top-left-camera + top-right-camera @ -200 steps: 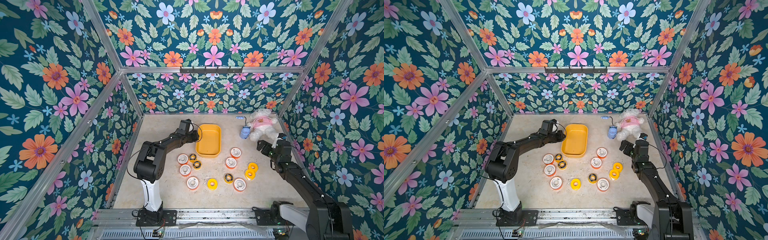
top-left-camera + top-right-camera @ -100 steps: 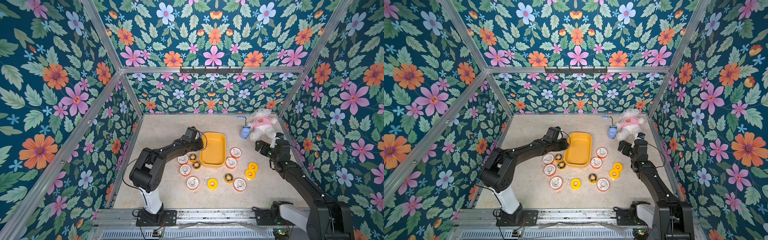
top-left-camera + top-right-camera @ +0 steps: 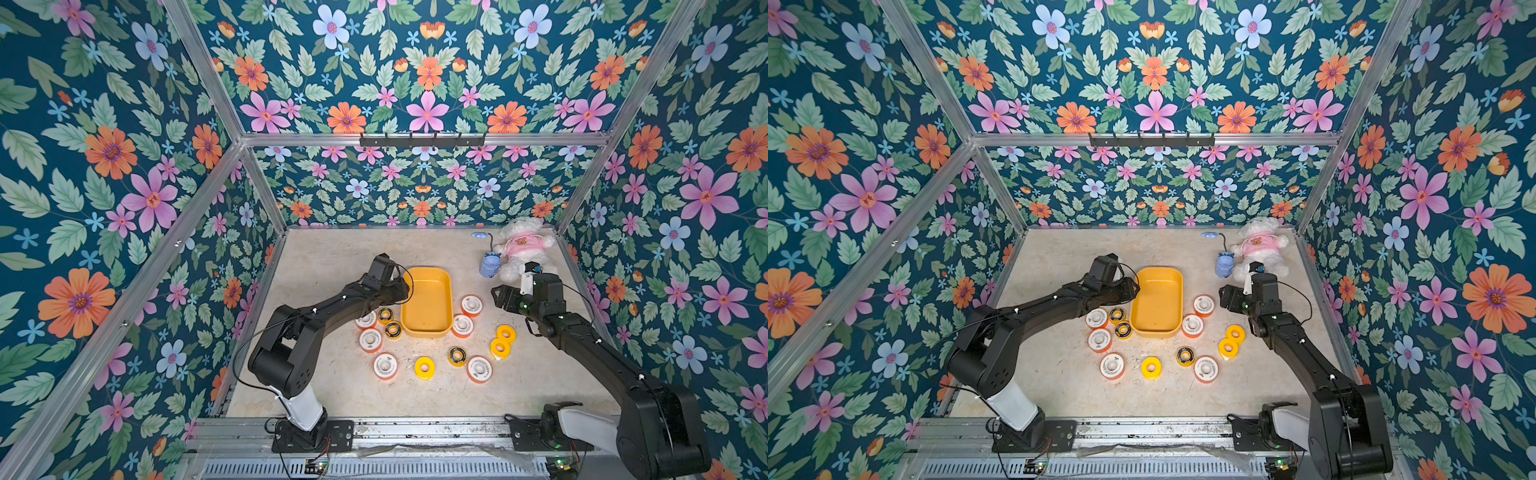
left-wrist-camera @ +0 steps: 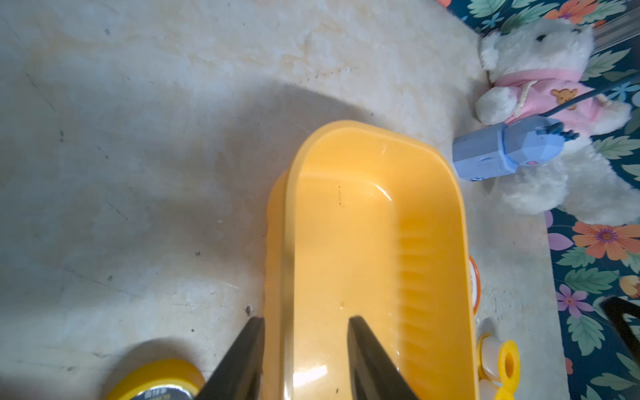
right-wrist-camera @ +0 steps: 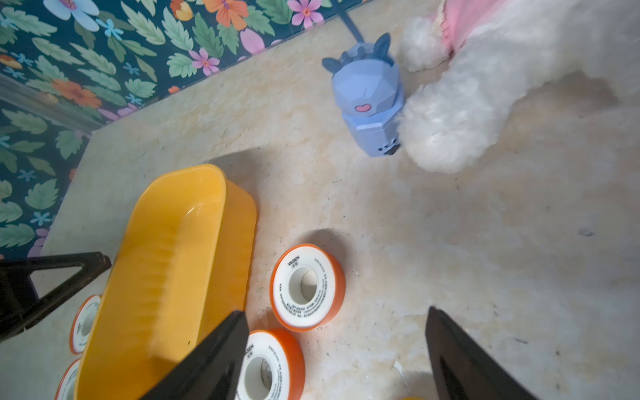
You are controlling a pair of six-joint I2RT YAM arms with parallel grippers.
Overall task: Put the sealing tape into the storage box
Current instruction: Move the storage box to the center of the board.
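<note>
The yellow-orange storage box (image 3: 427, 303) (image 3: 1158, 301) lies mid-table with nothing in it. Sealing tape rolls lie flat around it: white-faced orange-rimmed ones (image 3: 471, 305) (image 3: 370, 340), plain yellow ones (image 3: 506, 332) and black-and-yellow rings (image 3: 385, 314). My left gripper (image 3: 402, 289) (image 4: 305, 318) is open, its jaws astride the box's left wall (image 4: 280, 277), one finger outside and one inside. My right gripper (image 3: 496, 293) (image 5: 336, 311) hangs open and empty, just right of the box. Two orange-rimmed rolls (image 5: 306, 287) (image 5: 270, 367) lie beneath it.
A white plush bear in a pink shirt (image 3: 521, 249) and a blue gadget with a cord (image 3: 489, 266) sit at the back right, close behind the right gripper. Floral walls close three sides. Metal rails (image 3: 415, 432) run along the front edge.
The left gripper pulled the box toward the front of the table and has now let go of its wall. The right gripper drifted left toward the box, its jaws a little narrower.
</note>
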